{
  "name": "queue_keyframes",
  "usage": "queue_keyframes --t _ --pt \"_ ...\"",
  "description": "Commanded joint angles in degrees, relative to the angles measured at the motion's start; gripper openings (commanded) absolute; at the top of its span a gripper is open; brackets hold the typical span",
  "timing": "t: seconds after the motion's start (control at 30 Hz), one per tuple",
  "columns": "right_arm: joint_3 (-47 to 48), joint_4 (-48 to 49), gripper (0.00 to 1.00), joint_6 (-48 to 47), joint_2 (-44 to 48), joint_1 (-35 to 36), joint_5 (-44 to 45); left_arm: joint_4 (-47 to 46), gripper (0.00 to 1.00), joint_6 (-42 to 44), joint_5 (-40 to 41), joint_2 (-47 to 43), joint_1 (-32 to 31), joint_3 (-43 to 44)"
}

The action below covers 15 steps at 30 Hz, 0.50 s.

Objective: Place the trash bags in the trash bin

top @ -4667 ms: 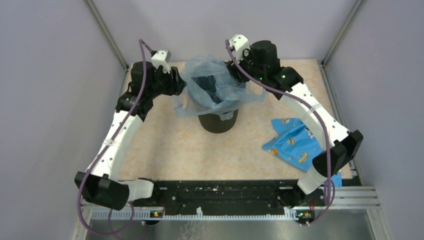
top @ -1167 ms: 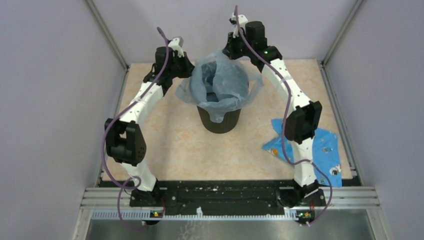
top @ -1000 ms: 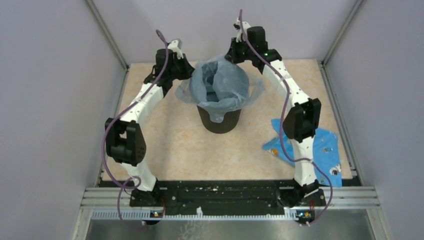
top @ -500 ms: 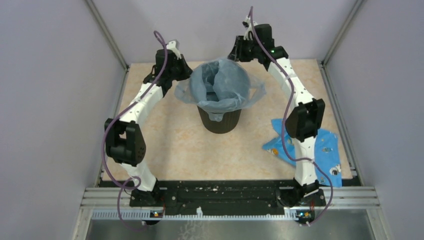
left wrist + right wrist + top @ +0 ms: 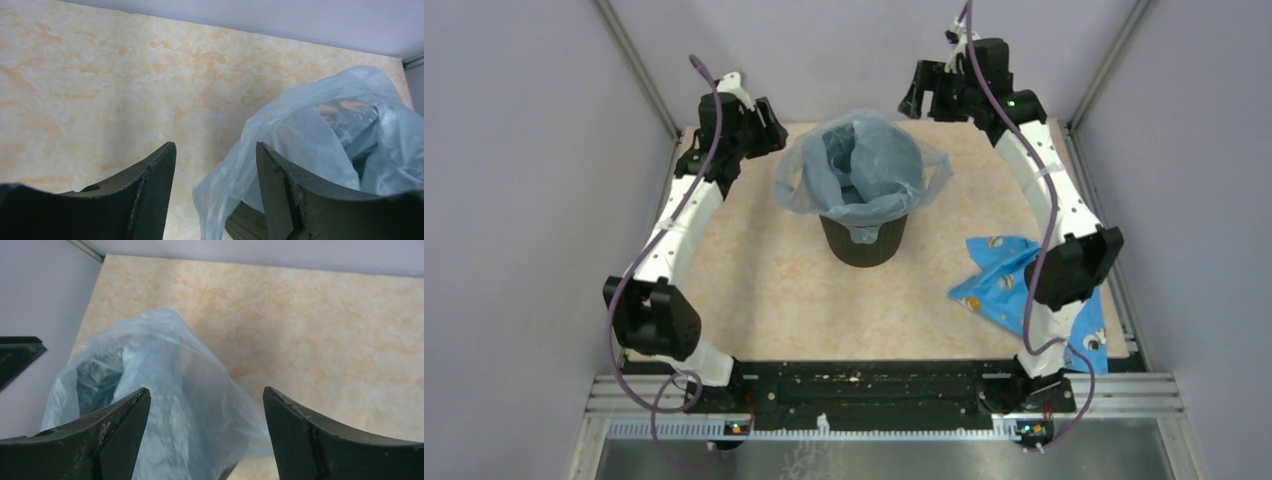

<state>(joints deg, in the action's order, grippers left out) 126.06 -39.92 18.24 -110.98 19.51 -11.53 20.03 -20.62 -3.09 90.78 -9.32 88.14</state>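
Found a desk [image 5: 754, 290] of marbled beige and cream, smooth and flat, boxed in by plain lilac walls [image 5: 524, 200]. Saw the left arm [image 5: 674, 220] swung outward toward the left wall and the right arm [image 5: 1049, 180] drawn toward the back right corner. Judged both farther from the middle than half a second before, when pressed close against the bag's rim.

Located the trash bin [image 5: 861, 245] upright near the middle of the desk, toward the back: round, black, tapering to a narrower base, unmoved since the earlier views. Found the trash bag [image 5: 864, 165] sitting in that bin as a liner. Noted its thin, crinkly, translucent grey-blue film folded out over the rim, hanging down the outside in a loose collar and puffing up above the opening. Found it left free, no longer gripped at either side.

Noticed a blue cloth [image 5: 999, 285] crumpled at the right of the desk, well apart from the bin and partly under the right arm. Made out small cartoon-like shapes in yellow and white printed on it, possibly with lettering among them, though too small to read.

Saw the left gripper [image 5: 215, 150] with dark, wedge-shaped fingers spread apart and nothing between them, near the bag's left edge but apart from it. Saw the right gripper [image 5: 206, 390] likewise spread wide and empty, off the bag's far right side.
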Motion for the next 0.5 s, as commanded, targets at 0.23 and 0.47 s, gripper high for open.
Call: queue_keyframes --t 0.23,0.47 --pt "-28.4 6.9 0.83 2.4 20.2 -3.6 0.5 5.8 0.71 -1.2 -5.0 -11.9 2.1 -9.5" --pt "-38.5 11.2 0.82 4.8 23.1 -4.8 -2.9 3.6 0.73 -3.2 -13.1 -14.3 2.5 -16.6"
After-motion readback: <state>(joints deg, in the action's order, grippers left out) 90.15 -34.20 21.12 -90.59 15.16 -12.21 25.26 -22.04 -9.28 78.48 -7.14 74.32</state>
